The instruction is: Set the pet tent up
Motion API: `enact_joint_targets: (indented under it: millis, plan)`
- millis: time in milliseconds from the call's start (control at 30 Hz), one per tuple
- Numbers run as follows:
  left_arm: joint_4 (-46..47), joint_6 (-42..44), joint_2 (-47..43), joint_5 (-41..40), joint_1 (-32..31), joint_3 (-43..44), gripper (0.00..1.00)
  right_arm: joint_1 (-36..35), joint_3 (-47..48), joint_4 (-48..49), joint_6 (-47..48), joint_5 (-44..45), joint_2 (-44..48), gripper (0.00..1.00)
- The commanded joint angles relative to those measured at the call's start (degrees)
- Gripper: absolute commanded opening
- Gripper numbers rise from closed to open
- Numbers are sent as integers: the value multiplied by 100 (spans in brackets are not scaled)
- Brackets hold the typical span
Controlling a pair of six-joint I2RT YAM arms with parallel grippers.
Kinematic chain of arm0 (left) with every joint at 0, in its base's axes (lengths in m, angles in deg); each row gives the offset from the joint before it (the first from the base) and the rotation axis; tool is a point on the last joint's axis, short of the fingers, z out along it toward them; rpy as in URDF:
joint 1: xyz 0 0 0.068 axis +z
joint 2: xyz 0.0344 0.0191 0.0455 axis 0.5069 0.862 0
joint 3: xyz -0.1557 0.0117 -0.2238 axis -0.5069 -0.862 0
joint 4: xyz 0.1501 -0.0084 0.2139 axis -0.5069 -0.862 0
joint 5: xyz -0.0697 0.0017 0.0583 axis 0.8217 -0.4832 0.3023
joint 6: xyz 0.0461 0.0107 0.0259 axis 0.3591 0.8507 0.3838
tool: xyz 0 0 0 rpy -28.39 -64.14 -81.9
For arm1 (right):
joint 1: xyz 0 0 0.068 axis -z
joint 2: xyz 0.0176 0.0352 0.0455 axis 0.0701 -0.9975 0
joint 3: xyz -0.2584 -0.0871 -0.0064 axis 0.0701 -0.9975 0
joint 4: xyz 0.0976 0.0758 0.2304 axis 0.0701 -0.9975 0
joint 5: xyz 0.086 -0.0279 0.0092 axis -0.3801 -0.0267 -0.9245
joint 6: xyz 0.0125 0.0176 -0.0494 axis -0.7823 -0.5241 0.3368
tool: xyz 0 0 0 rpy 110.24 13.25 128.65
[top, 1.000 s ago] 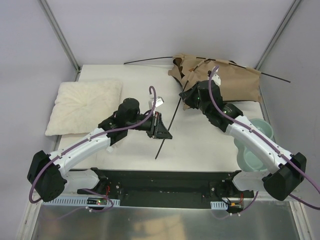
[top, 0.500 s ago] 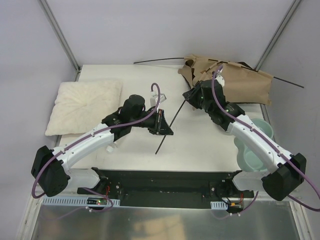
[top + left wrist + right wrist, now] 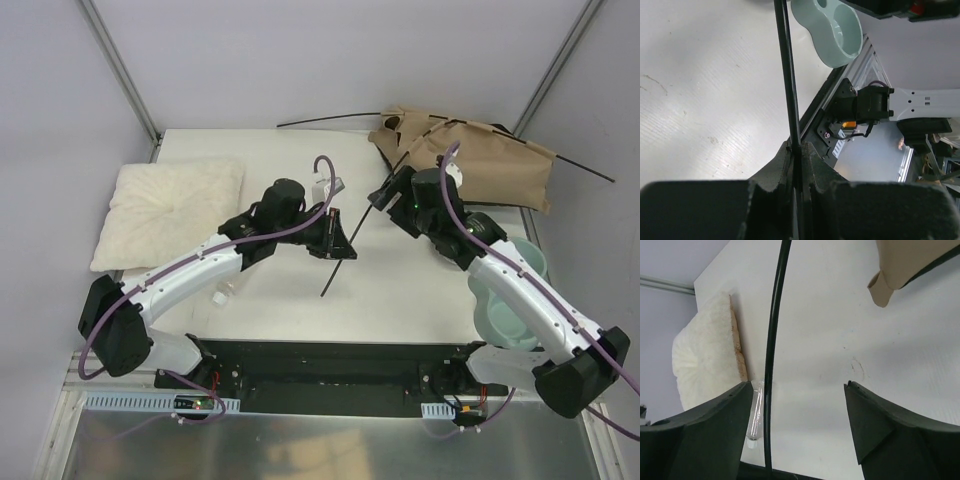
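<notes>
Nearest the arms, in front and to the left of the pet tent, the left fingers are pinched tight on a thin black pole. They hold it a little above its near end, which slants down toward the tabletop. Closer to the tent, the right fingers stand wide apart with the same pole running between them, gripping nothing. The tent fabric hides the pole's far tip. The tent lies collapsed at the far right corner of the tabletop, with other poles poking out on either side of it. The pole looks light, springy and slick, so a firm pinch near an end suits it. The tan felt looks soft and limp, best taken by a hem or sleeve mouth.
</notes>
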State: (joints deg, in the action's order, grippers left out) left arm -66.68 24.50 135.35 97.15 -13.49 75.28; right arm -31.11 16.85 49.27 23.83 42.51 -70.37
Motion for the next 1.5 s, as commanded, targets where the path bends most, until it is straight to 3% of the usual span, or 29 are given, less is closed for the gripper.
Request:
enact_joint_targets:
  millis: [0, 400, 567, 700, 1200, 1467]
  plan:
    - [395, 256, 160, -233, -18, 442, 0, 24, 201, -582, -225, 174, 489, 82]
    - [351, 309, 495, -172, -35, 882, 0, 33, 202, -847, 214, -1029, 1324, 81]
    - [351, 335, 565, -277, -27, 978, 0, -37, 9, -786, 390, -1697, 1439, 74]
    - [351, 353, 626, -295, -35, 1066, 0, -300, -263, -461, 627, -1936, 1448, 62]
    - [351, 458, 609, -259, -35, 1058, 0, -1153, -1231, 1244, 373, 550, 1781, 55]
    - [421, 449, 600, -312, -35, 1049, 0, -1153, -1161, 1359, 303, 499, 1369, 53]
